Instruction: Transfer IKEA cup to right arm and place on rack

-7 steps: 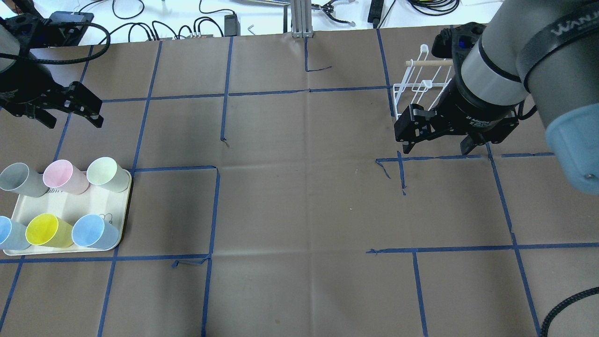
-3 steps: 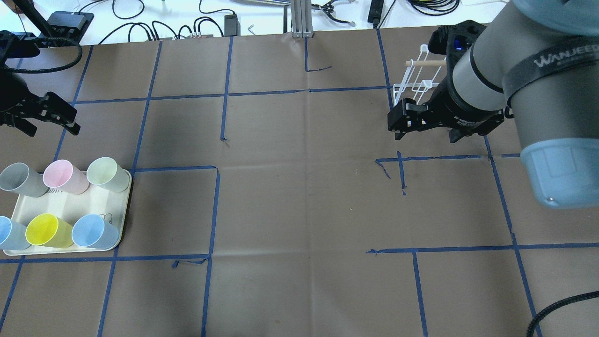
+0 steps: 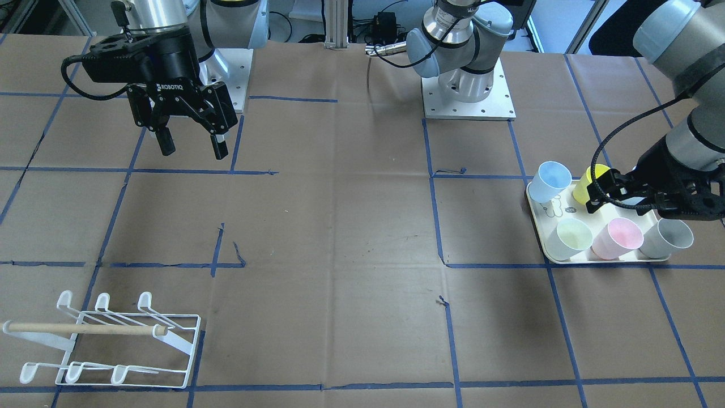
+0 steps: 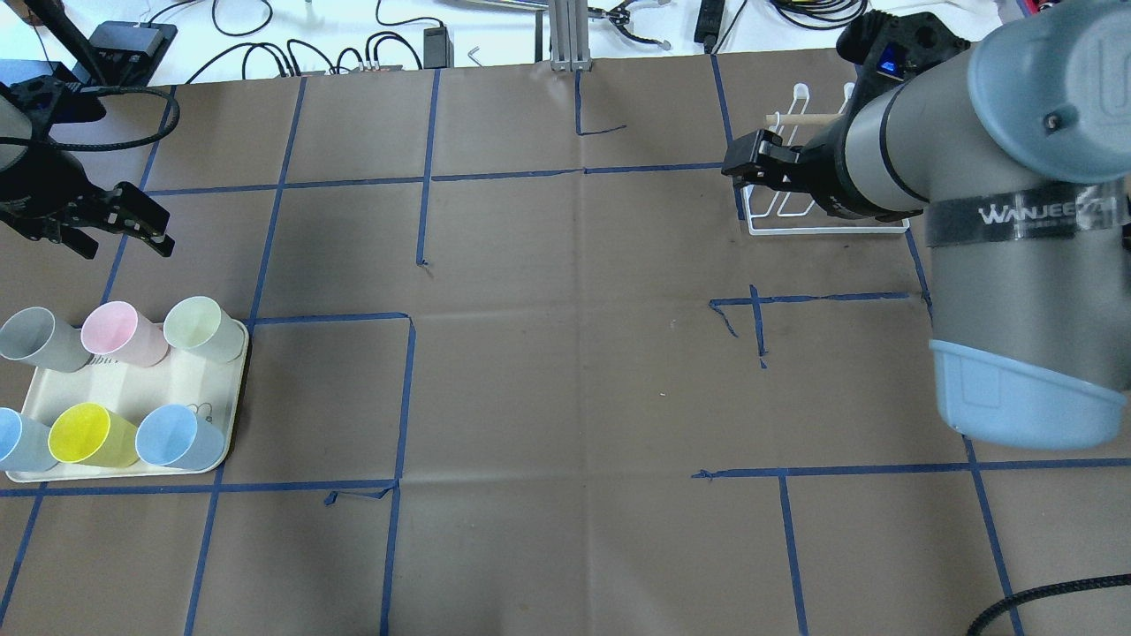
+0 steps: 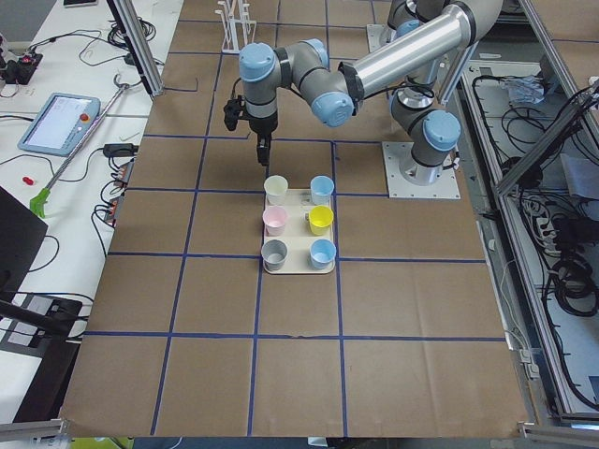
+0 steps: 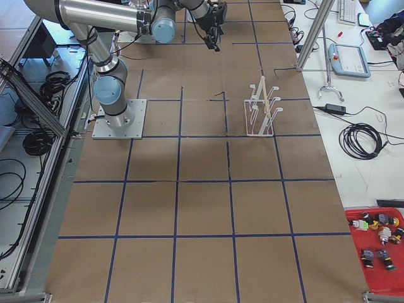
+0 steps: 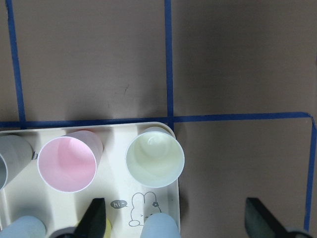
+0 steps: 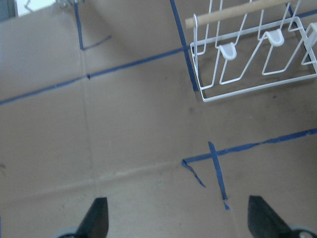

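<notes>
Overhead: a cream tray holds six upright, empty cups in two rows, and the left gripper hovers just beyond it. Left wrist: its fingers are spread wide. Front: the right gripper gapes wide, well apart from the rack.

We see six cups in two rows of three on a tray at the bench's near left; the rack stands far right.

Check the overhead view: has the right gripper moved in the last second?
Yes. The right gripper has moved up the view, away from the tape cross, and now overlaps the left edge of the rack.
</notes>
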